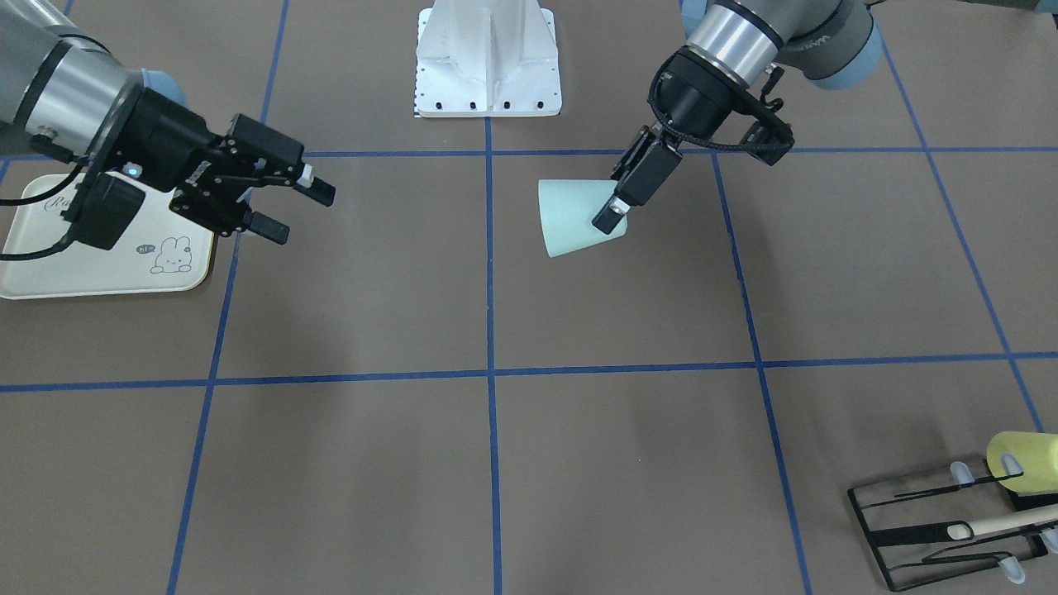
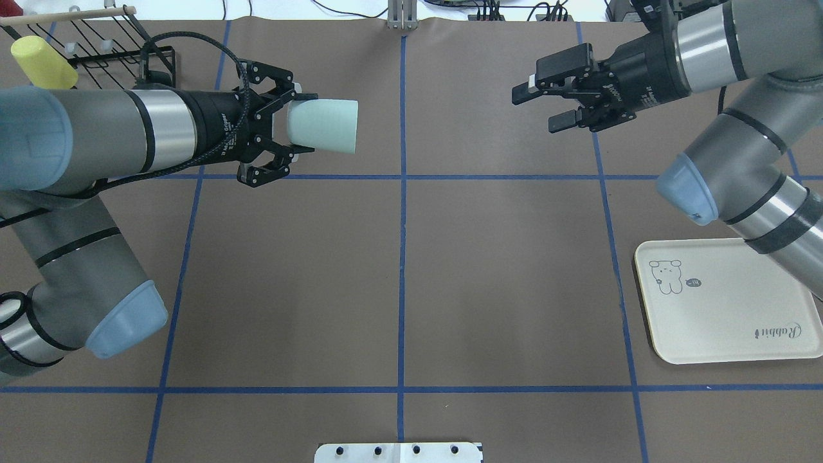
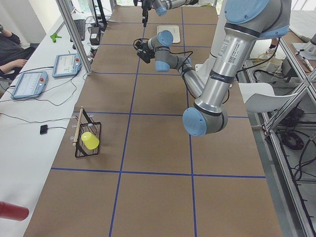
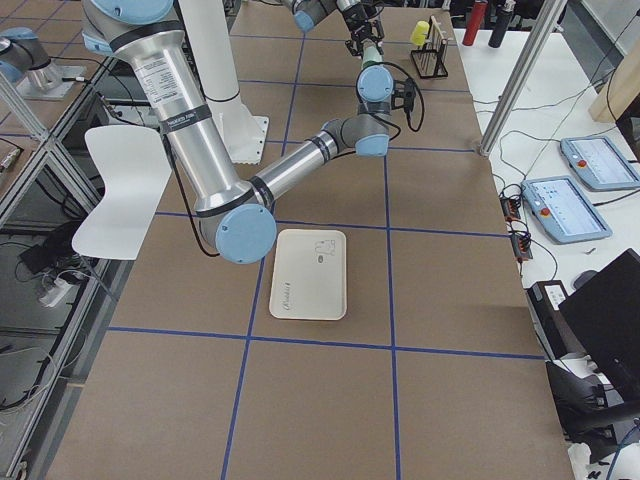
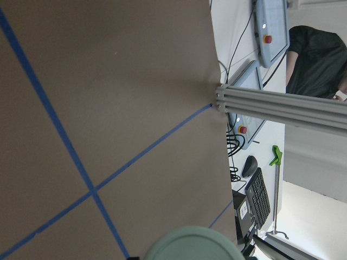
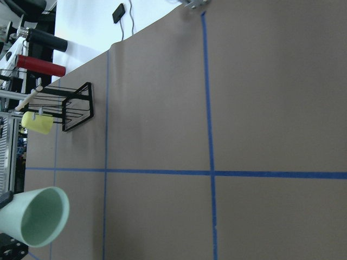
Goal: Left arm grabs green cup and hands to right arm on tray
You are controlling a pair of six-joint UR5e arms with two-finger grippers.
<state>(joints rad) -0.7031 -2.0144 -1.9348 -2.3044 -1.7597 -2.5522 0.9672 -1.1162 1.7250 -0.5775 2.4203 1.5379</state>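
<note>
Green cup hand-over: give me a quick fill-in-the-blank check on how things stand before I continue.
1. The left pincer holds the ____ cup.
2. The right pincer is ____ and holds nothing.
3. The cup's mouth points toward the ____ pincer.
4. The yellow cup sits on the black wire ____.

Missing words: green; open; right; rack.

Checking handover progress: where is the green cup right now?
In the overhead view, the green cup is upper left, held sideways in the left tool, mouth facing the open right tool.
</note>
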